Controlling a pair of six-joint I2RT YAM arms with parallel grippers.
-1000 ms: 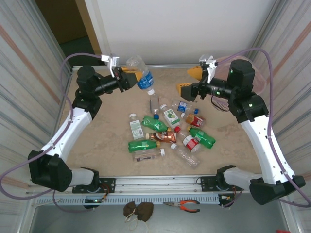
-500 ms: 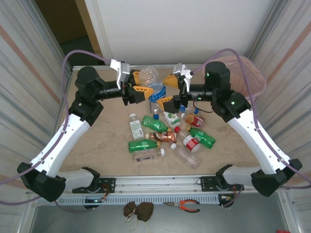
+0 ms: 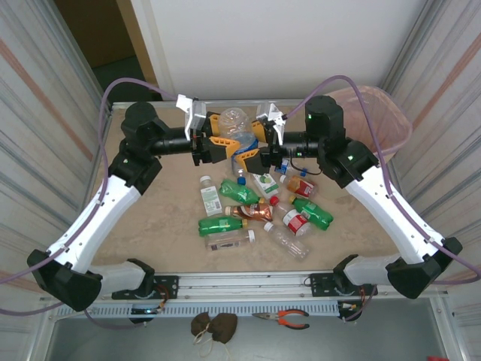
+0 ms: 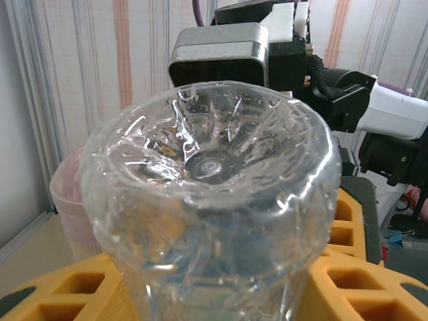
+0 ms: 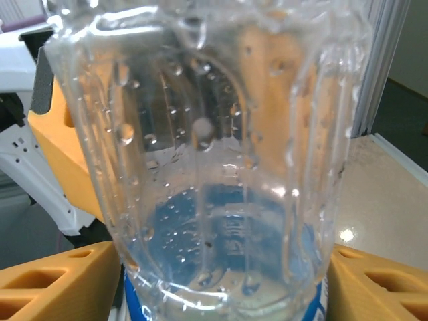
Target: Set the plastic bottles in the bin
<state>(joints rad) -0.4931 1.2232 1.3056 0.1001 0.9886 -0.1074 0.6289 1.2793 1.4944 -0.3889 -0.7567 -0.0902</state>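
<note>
Up at the far right corner, the bin [image 3: 397, 120] stands with its pink liner spread over the rim; what lies inside I cannot tell. The clear bottle [image 3: 234, 122], blue-labelled and beaded with droplets inside, hangs in the air above the far middle of the table [image 3: 161, 199]. The left gripper [image 3: 228, 135] is clamped partway closed on it. The right gripper [image 3: 254, 143] has its yellow fingers [image 5: 47, 281] close on either side, though whether they press it I cannot tell. A second ago the left held this bottle alone farther left, and the right stood wide open near the bin. The other bottles [image 3: 259, 207] lie unmoved mid-table. Bare tabletop runs along the left side and the near edge; ribbed walls stand close on both sides.
</note>
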